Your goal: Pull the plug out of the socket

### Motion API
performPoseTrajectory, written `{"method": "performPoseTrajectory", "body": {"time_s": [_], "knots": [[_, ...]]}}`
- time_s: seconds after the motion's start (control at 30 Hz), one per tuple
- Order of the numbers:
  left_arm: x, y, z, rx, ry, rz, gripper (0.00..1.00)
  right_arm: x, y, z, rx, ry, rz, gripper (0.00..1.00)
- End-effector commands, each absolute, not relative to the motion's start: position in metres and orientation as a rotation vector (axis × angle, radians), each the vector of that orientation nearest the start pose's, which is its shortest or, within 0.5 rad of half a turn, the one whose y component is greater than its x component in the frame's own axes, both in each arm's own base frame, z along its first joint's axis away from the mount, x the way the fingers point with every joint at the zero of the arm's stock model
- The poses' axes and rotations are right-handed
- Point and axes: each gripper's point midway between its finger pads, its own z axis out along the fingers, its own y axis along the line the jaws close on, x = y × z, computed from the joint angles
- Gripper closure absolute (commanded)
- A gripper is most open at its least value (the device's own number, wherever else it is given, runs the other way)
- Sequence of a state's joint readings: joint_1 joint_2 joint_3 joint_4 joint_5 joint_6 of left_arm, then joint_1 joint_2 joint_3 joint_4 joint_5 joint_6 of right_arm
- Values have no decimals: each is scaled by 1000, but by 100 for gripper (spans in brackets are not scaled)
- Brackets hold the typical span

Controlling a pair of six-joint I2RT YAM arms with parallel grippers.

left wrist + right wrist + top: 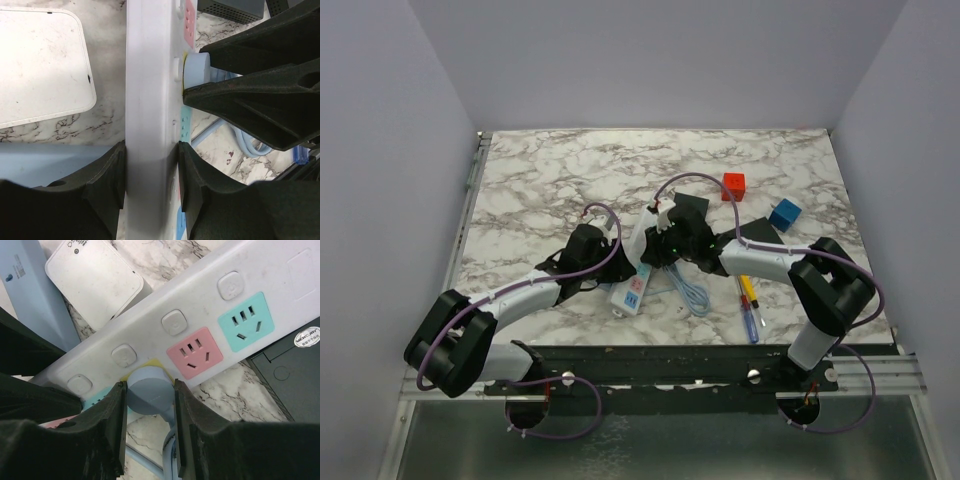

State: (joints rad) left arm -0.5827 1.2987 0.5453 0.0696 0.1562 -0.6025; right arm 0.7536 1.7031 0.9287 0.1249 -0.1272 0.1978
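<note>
Two grips secured, pull outstanding: clamped left gripper (151,170) across the socket (150,75) at the centre of the table (540,180), closed right gripper (149,407) on the plug (196,70), found it seated beside the pink outlet (195,354), not withdrawn.

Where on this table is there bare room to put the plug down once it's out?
The table is bare along its far edge, behind the red cube, and down its left side. The middle is crowded: power strip, plug, cable, left gripper, right gripper. Screwdrivers and the blue cube take the right.
</note>
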Motion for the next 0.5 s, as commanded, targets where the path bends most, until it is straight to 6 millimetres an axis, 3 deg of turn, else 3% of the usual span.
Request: {"method": "performPoseTrajectory", "body": {"time_s": [0.0,0.47], "knots": [[248,-205,39,59,2447,-631,100,313,299,54,-568,2257,532,100],[246,-204,36,61,2455,-631,100,340,288,45,-513,2324,625,100]]}}
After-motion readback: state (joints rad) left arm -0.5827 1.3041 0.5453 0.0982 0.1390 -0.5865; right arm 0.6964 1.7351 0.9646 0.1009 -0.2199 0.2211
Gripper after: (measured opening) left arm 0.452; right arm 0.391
